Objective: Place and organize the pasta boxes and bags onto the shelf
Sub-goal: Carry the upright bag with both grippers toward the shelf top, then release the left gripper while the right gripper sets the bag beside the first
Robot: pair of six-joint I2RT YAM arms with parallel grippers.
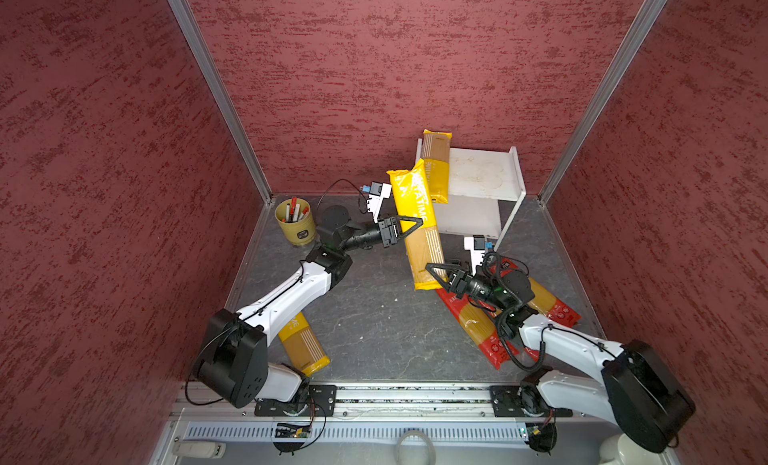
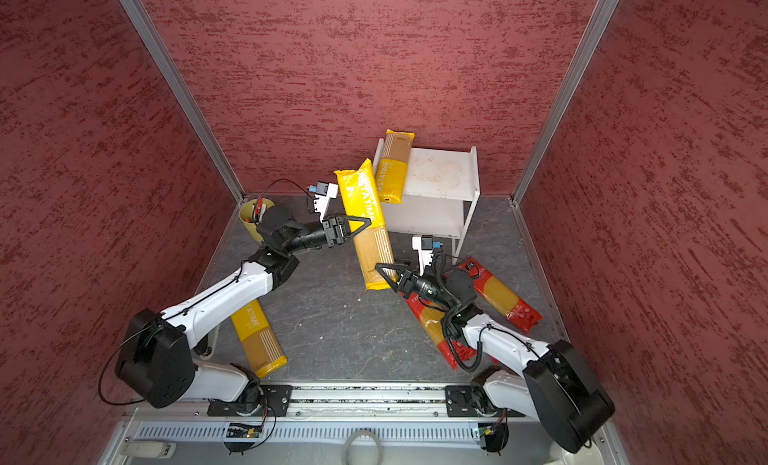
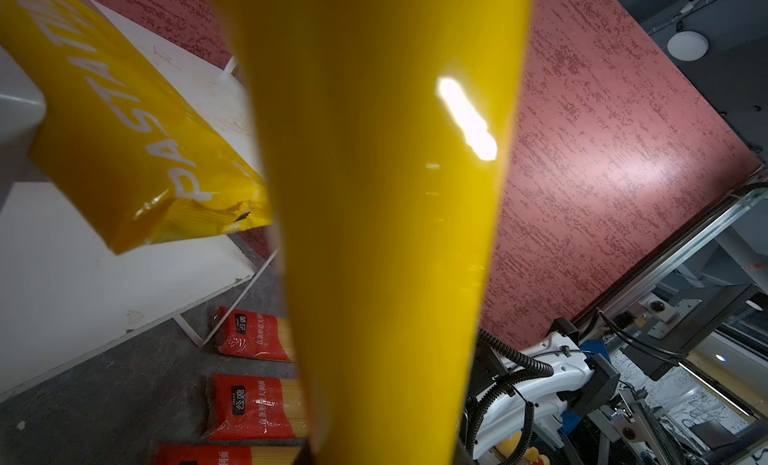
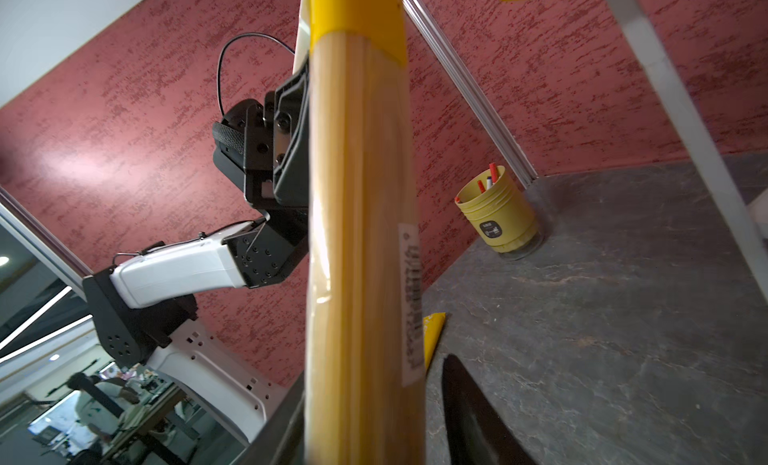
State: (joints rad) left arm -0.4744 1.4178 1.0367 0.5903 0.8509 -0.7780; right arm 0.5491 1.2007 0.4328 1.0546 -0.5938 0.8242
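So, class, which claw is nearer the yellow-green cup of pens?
Left. The left claw holds the yellow pack a short way from the cup; the right claw is farther off, at that pack's near end.

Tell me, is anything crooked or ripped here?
Yes. The yellow pack on the shelf sticks out past its front edge, and the pack's near end looks crumpled, maybe torn.

Glossy yellow pack (image 3: 374, 234) (plastic film), matt grey tabletop (image 1: 374, 326)
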